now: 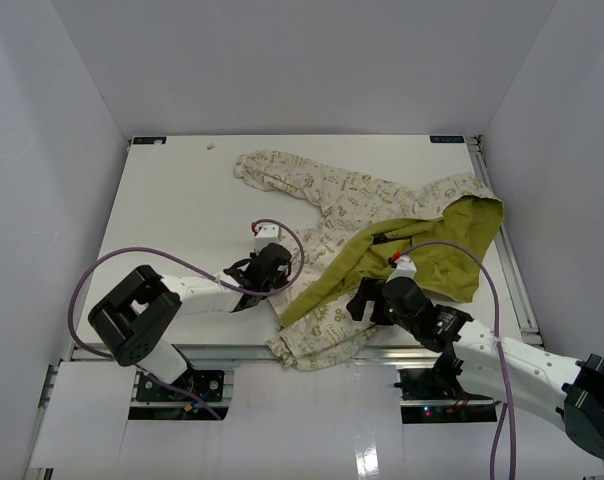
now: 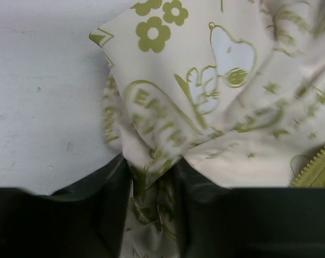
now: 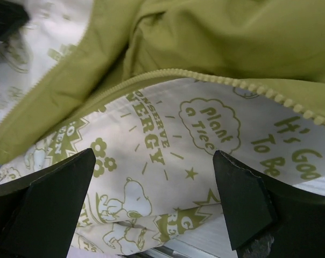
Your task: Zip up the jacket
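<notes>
Dark fingers (image 2: pixel 111 209) of the left gripper (image 2: pixel 152 185) fill the bottom of the left wrist view. They stand narrow, with a fold of the jacket (image 2: pixel 216 97) between them. The cloth there is cream with green flowers, letters and a cartoon dog, and a short piece of the zipper (image 2: pixel 318 166) shows at the right border of this view. In the right wrist view the right gripper (image 3: pixel 154 156) has its two fingers (image 3: pixel 55 204) wide apart and holds nothing. Under them lies the printed cream side of the jacket, and beyond it the zipper teeth run across along the olive lining (image 3: pixel 232 37). I cannot tell whether these fingers touch the cloth. From above, the jacket lies open and crumpled on the right half of the table (image 1: pixel 172 200). One sleeve reaches toward the middle of the table's far edge, the olive lining is turned up toward the table's right side, and the hem comes down to the table's near edge. The left gripper is near the middle of the table, at the left border of the jacket. The right gripper is close to the table's near edge, over the lower part of the jacket, where the olive lining meets the cream cloth. A purple cable (image 1: pixel 87 280) loops from each arm above the table.
</notes>
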Controlling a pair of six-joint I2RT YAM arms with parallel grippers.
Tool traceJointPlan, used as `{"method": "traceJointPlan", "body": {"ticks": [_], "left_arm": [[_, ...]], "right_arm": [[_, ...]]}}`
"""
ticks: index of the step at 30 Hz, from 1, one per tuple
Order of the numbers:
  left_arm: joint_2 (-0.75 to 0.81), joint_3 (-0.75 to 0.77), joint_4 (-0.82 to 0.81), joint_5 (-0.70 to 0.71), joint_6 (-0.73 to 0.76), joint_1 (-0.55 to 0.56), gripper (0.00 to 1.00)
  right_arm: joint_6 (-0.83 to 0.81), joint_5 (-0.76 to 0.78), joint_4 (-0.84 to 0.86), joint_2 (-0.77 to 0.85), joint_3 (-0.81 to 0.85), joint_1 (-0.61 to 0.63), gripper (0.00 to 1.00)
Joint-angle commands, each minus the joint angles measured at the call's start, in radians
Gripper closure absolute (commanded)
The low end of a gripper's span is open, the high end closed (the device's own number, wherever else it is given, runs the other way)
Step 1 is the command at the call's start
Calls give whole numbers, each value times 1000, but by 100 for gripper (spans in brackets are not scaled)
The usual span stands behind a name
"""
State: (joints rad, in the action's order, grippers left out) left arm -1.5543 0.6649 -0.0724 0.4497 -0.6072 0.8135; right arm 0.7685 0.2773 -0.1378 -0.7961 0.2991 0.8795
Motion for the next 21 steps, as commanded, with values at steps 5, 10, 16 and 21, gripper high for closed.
{"method": "traceJointPlan", "body": {"ticks": [5, 10, 16, 21], "left_arm": [[283, -98, 23, 124, -116, -9, 100], [477, -270, -87, 98, -171, -9, 100], [550, -315, 52, 220, -283, -8, 100], [553, -382, -27, 207, -337, -7, 100]], "right_arm": [[68, 173, 68, -190, 63, 4, 2], [-92, 145, 113, -480, 272, -74, 8], [-294, -51, 351, -668, 372, -172, 7], [-517, -137, 336, -937, 749, -187, 10]]}}
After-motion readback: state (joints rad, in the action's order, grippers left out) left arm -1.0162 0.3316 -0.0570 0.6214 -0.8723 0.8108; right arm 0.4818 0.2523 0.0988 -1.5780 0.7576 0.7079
